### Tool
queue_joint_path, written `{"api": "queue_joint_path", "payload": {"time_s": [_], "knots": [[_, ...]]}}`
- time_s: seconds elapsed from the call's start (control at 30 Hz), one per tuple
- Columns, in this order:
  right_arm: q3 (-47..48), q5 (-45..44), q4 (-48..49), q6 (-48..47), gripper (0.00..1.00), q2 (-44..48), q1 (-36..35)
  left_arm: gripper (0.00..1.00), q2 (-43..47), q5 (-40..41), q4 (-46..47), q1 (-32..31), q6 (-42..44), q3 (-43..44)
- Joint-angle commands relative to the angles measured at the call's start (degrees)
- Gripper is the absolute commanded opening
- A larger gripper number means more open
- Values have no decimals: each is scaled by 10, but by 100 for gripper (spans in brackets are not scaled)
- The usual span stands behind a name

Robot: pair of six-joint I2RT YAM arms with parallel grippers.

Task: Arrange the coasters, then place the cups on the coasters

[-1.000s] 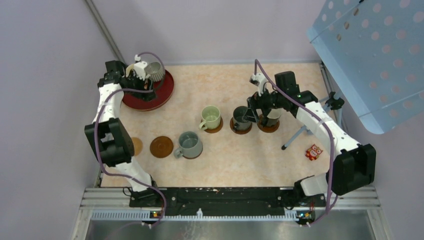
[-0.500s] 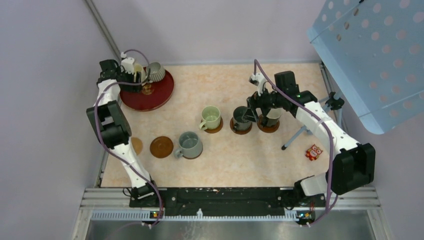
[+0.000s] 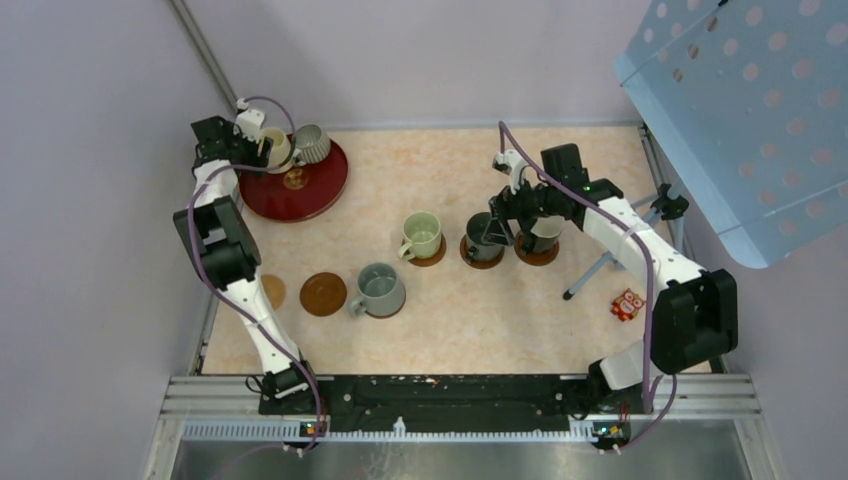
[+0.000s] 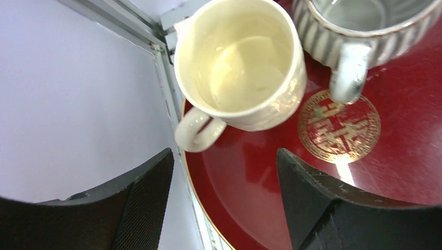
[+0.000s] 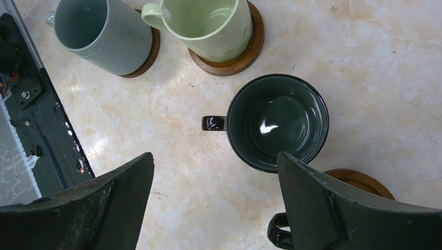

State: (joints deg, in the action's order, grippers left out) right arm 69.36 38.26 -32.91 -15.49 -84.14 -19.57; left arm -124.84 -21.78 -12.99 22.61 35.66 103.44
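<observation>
Movement of my left claw has brought it to the far left corner of the worktop. It is released, just before the cream cup standing on the red tray. I judge that grasping comes next.

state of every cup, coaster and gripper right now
cream cup: upright, empty, on red tray
ribbed cup: upright on tray
pale green cup: on coaster
grey-green cup: on coaster
dark green cup: on coaster
rightmost cup: on coaster, partly hidden
brown coaster: bare
tan coaster: bare
left gripper: open
right gripper: open
</observation>
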Motion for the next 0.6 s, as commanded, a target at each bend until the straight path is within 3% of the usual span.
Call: {"api": "queue_joint_path", "payload": {"time_s": [0.0,0.33,0.57], "knots": [[11,15,7,-17,87,-6,4,77,-40,-8,47,8,41,49],[14,5,-3,-23,87,-9,4,79,-125,-48,-3,17,41,169],[16,2,-1,-23,87,-12,5,79,-126,-130,-84,17,83,171]]}}
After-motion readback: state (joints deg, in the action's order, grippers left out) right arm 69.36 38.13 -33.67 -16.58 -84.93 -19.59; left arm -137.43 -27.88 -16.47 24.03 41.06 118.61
